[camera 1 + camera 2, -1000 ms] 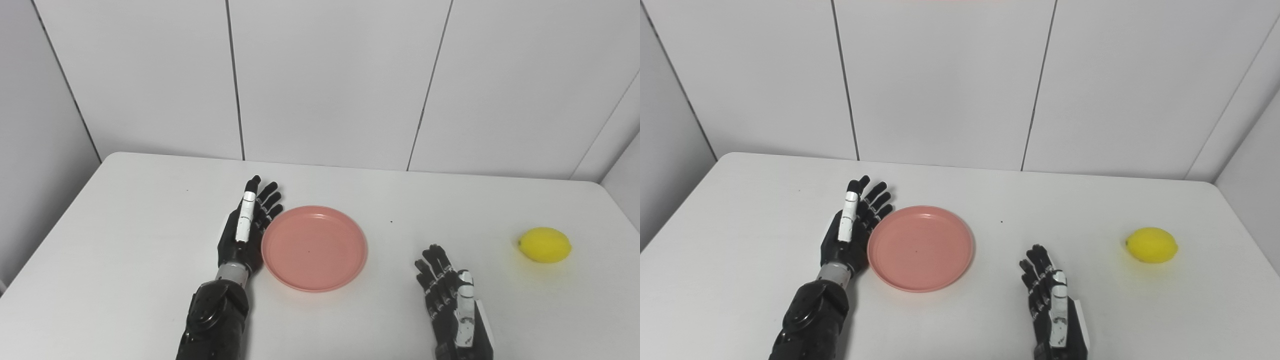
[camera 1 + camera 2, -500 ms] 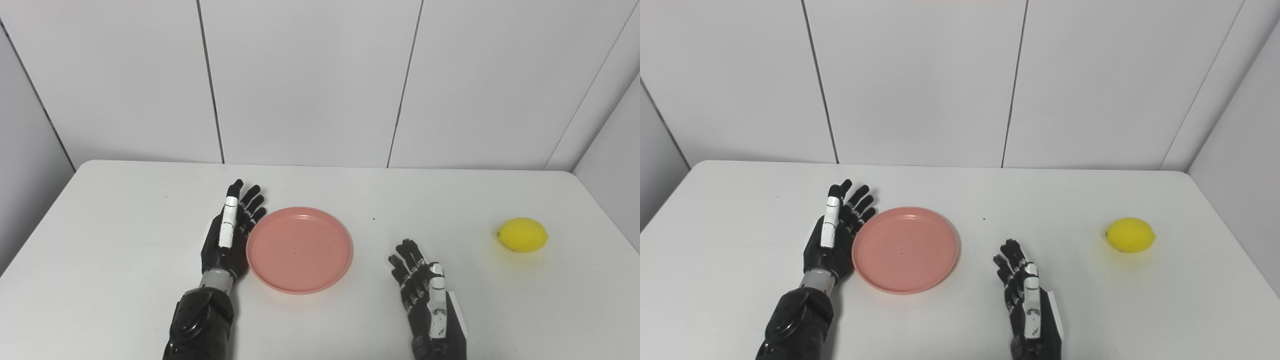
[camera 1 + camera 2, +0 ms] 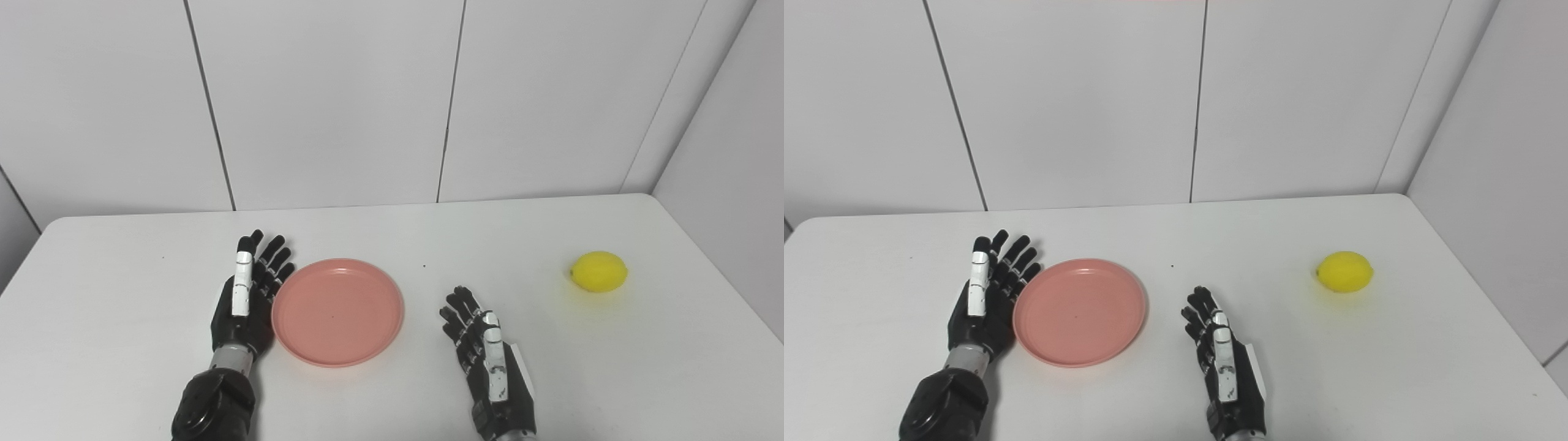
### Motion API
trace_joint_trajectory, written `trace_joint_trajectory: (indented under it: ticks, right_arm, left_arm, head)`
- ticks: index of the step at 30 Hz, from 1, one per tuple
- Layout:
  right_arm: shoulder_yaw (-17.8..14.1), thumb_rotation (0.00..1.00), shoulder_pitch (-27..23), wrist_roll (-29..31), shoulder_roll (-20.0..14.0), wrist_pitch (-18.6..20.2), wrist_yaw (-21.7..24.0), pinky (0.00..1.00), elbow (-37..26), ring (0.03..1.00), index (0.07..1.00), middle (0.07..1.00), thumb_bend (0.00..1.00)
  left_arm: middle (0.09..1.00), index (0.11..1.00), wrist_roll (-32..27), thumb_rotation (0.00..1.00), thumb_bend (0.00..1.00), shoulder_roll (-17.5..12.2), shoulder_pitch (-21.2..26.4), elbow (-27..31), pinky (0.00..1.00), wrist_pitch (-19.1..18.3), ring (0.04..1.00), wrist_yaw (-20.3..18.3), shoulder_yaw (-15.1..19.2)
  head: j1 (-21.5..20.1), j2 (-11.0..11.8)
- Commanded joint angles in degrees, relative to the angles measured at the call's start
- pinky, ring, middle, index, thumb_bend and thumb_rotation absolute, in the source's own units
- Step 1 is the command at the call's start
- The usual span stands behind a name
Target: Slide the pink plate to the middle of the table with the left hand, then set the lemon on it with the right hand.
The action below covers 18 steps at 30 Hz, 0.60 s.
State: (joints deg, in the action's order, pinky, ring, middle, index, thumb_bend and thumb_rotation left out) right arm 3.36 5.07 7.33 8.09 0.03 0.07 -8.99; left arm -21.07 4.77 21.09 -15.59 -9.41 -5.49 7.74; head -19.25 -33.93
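Currently at the surface (image 3: 551,380): two tasks' worth of objects are laid out, none yet gripped.
Left robot hand (image 3: 248,294): held flat with fingers spread, nothing grasped, its inner edge set against the rim of the pink plate (image 3: 337,311).
Right robot hand (image 3: 490,361): opened out, empty, resting just beside the plate's far side.
Lemon (image 3: 598,271): seen well apart from the right robot hand, out toward its outer side and further from the robot.
Risk, plate: an uneven push could spin it or let it ride up over the fingers; the waiting right robot hand could be struck.
Risk, lemon: its rounded form could be knocked rolling by a glancing reach, toward the surface's edge.
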Motion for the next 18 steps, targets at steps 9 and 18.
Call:
trace_joint_trajectory:
  ticks: [9,18]
  right_arm:
    - [-1.62,0.93,-2.94,-10.12,1.26,-2.45,-6.62,0.83,-4.86,0.788,0.793,0.774,0.79]
    - [-1.70,0.95,-5.49,-21.11,-3.41,-0.18,-7.56,0.76,-10.29,0.759,0.815,0.755,0.68]
  left_arm:
    - [0.925,0.990,-1.15,0.77,0.74,-2.01,-1.40,-5.18,0.98,-4.16,0.941,-0.63,1.06]
    - [0.922,0.986,-1.95,0.75,0.73,-2.55,-1.17,-5.91,0.97,-3.47,0.939,-1.45,1.40]
  head:
    - [-4.77,0.92]
    - [-5.70,1.11]
